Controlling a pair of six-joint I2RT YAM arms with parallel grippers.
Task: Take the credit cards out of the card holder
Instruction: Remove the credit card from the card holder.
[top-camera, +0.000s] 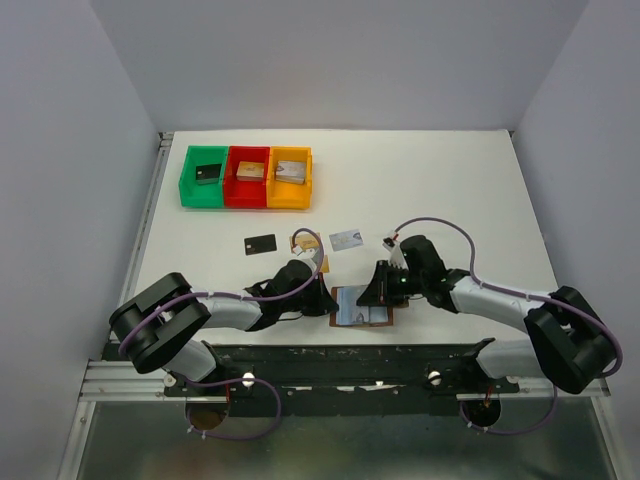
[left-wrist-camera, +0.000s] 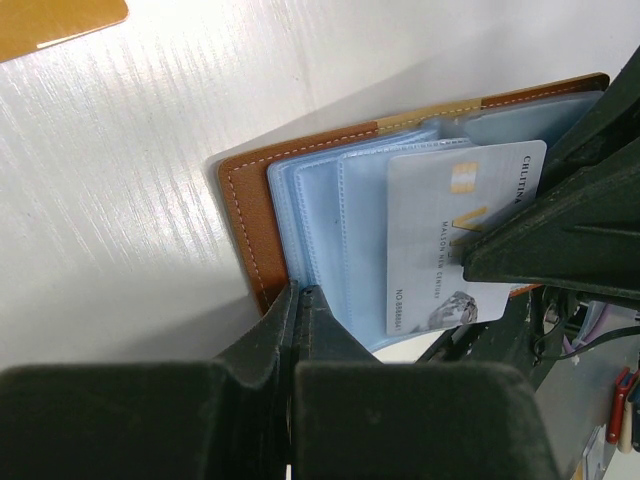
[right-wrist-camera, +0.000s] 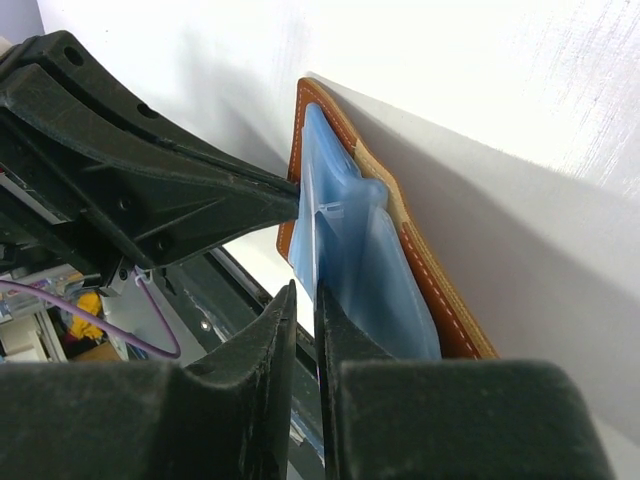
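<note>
Card holder lies open at counter near edge. My left end effector fully closed, pinning brown cover so it won't slide. My right end effector nearly closed, pinching silvery card edge to draw it free.

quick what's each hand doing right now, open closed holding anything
left hand: closed, pinching the left edge of the card holder.
right hand: nearly closed on a pale blue card sticking out of the holder.

Both hands crowding card holder
</note>
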